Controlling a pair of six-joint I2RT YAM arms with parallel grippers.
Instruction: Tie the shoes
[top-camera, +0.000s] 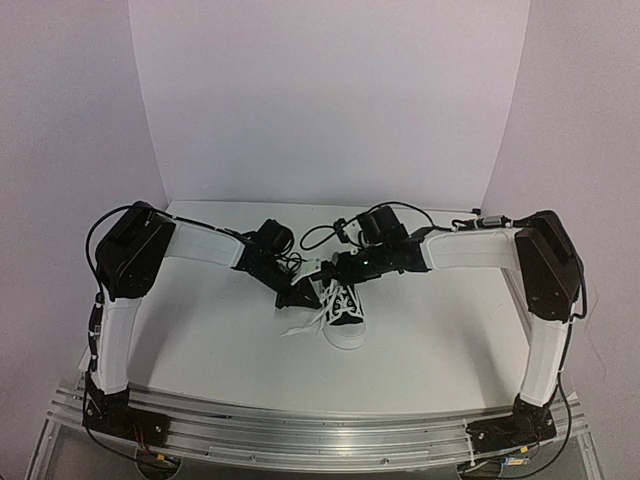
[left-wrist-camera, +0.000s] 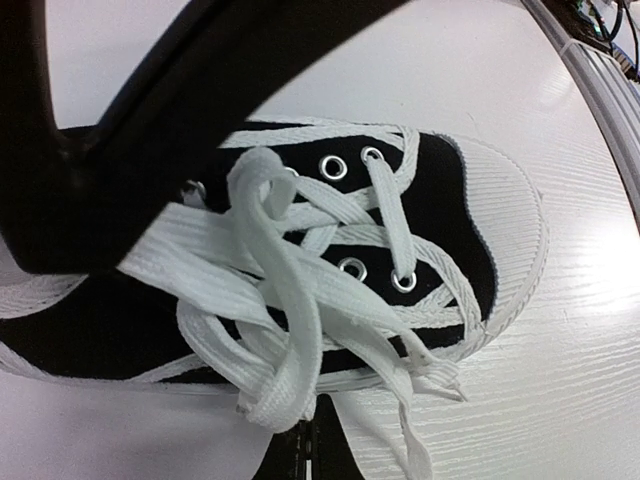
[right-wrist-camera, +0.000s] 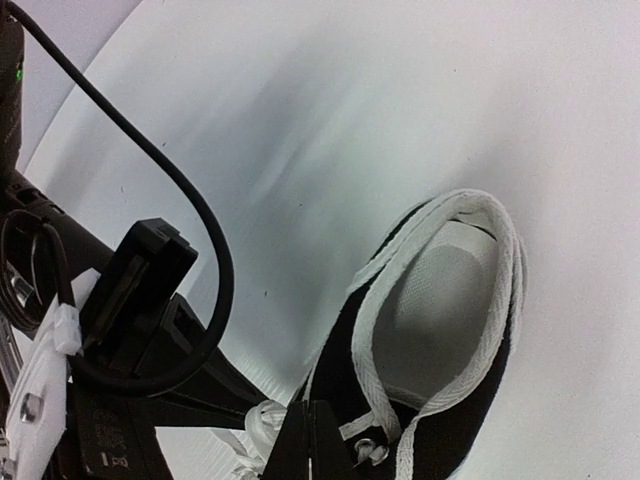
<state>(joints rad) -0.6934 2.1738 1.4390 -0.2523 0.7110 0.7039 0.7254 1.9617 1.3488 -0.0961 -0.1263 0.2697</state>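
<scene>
The sneaker (top-camera: 347, 312) sits near the middle of the white table (top-camera: 220, 345), toe toward 6 o'clock and heel toward 12 in the top view. It is small, of black canvas, with a ribbed white rubber toe cap (left-wrist-camera: 510, 230), a white sole and white binding around the ankle opening. The right wrist view shows a pale textured lining (right-wrist-camera: 440, 300) inside. Silver eyelets (left-wrist-camera: 334, 167) line the front, and flat white laces (left-wrist-camera: 270, 300) cross between them, then gather into a loose tangle of loops over the lacing. Loose ends of it trail onto the table toward 8 o'clock of the shoe.

The left gripper (top-camera: 300, 296) reaches in at about 10 o'clock of the sneaker, fingers pressed together, its tips right against the hanging lace bundle. I cannot tell whether a strand is caught between them. The right gripper (top-camera: 328, 272) comes in at 12 o'clock, low by the heel end, its jaws also pressed together beside a bit of lace, and a grip cannot be confirmed. A black cable (right-wrist-camera: 190, 200) loops off the left wrist at 9 o'clock in the right wrist view
</scene>
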